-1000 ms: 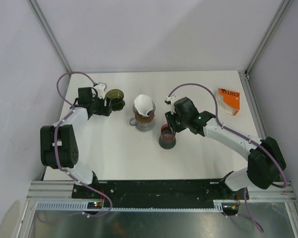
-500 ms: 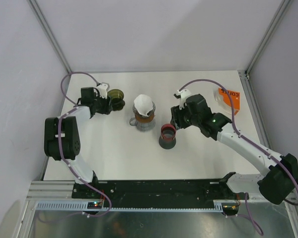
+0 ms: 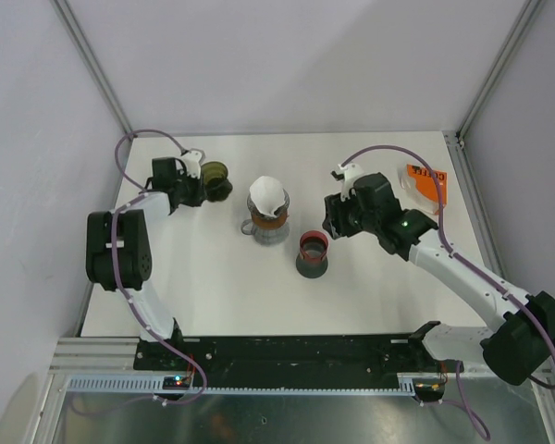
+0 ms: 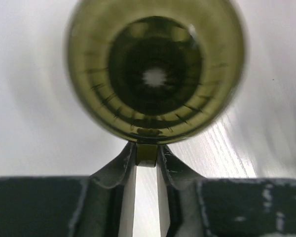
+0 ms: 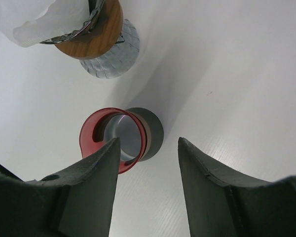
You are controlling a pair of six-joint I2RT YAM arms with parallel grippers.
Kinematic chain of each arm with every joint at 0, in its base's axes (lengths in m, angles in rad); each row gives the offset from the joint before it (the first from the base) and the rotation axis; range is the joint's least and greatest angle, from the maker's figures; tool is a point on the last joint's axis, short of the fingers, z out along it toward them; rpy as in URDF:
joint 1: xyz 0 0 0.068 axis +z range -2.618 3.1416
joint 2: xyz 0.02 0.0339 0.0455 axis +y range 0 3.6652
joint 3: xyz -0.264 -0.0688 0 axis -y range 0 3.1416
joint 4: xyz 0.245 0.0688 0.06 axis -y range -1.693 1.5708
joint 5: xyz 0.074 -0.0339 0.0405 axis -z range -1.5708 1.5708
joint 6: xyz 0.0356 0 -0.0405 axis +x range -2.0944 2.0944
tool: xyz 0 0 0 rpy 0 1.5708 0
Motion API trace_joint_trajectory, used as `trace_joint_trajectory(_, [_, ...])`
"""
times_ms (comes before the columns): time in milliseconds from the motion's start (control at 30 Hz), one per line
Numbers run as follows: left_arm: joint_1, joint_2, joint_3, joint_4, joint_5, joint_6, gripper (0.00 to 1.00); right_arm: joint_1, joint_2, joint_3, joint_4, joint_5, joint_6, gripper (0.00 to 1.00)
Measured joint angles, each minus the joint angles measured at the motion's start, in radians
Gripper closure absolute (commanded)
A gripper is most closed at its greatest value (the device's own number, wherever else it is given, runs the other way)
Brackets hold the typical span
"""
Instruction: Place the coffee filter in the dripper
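A white table (image 3: 213,277) seen from above, with two robot arms reaching in from its near edge. Around the middle, a little toward the far edge, stands a carafe (image 3: 265,228) of quilted clear glass with a wooden collar. The filter (image 3: 267,194), a crumpled cone of white paper, sits in the carafe's mouth. Just nearer and to the right of it is a cup (image 3: 312,255), a dark grey cylinder with a glossy red rim, apart from the carafe. An orange and white packet (image 3: 425,188) lies near the far right corner.

Near the far left corner, the left gripper (image 3: 196,185) has its jaws clenched on a small tab at the rim of the dripper (image 3: 216,181). The dripper is a translucent olive-green cone, ribbed inside, with a bright hole at its centre. It is well apart from the filter.

The right gripper (image 3: 333,218) hangs beyond and right of the cup, jaws spread wide and holding nothing. Its wrist camera looks down past both dark fingers (image 5: 96,182) to the cup and carafe.

A second ago the right gripper was lower and nearer the cup; it has since risen. The left gripper has closed on the dripper, which is still where it was.
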Motion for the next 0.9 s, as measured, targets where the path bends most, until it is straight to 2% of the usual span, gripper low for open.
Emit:
trace_joint_trajectory(67, [0.0,0.005,0.002,-0.002,0.002,-0.003,0.96,-0.007,-0.006,0.0,0.0,-0.005,0.0,0.45])
trace_joint_trajectory(133, [-0.001,0.005,0.006,-0.003,0.0,-0.003,0.99,-0.016,-0.014,0.0,0.0,-0.008,0.0,0.45])
trace_joint_trajectory(467, [-0.001,-0.043,0.034,-0.096,-0.001,-0.026,1.0,-0.045,-0.054,0.0,-0.01,-0.014,-0.003,0.44])
trace_joint_trajectory(767, [-0.026,-0.183,0.231,-0.21,-0.019,-0.034,1.0,-0.15,-0.079,0.0,-0.044,-0.013,-0.002,0.44])
trace_joint_trajectory(900, [-0.099,-0.232,0.31,-0.261,-0.044,-0.029,1.0,-0.243,-0.084,0.0,-0.074,-0.01,0.003,0.43])
